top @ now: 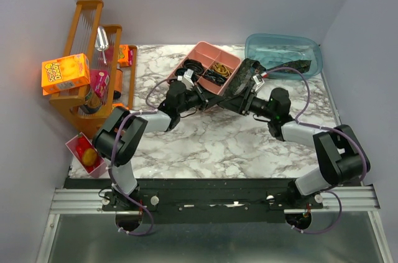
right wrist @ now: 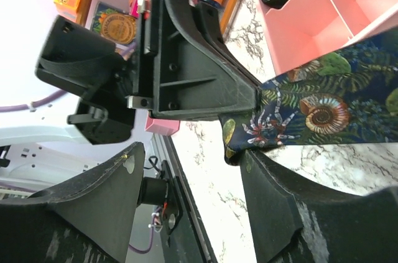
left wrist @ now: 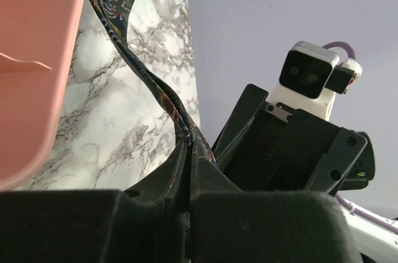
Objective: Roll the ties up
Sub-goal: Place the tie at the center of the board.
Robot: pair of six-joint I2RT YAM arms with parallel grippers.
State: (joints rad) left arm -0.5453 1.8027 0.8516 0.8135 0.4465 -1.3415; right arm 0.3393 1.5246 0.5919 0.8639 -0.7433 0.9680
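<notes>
so on the white marble-look table (top: 230, 145), the dark shell-and-leaf patterned fabric necktie (right wrist: 317, 110) runs along the pink plastic divided tray (right wrist: 292, 33), its end clenched in the left gripper (left wrist: 188, 145), while the right gripper (right wrist: 191, 154) sits spread wide beside it

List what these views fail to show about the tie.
- Top view: the left claw's own body hides its grip on the tie.
- Left wrist view: the tie runs off the top edge.
- Right wrist view: the right edge cuts the tie; the open right claw's contact is unclear.
- Top view: the teal bin's tinted wall blurs its contents.
</notes>
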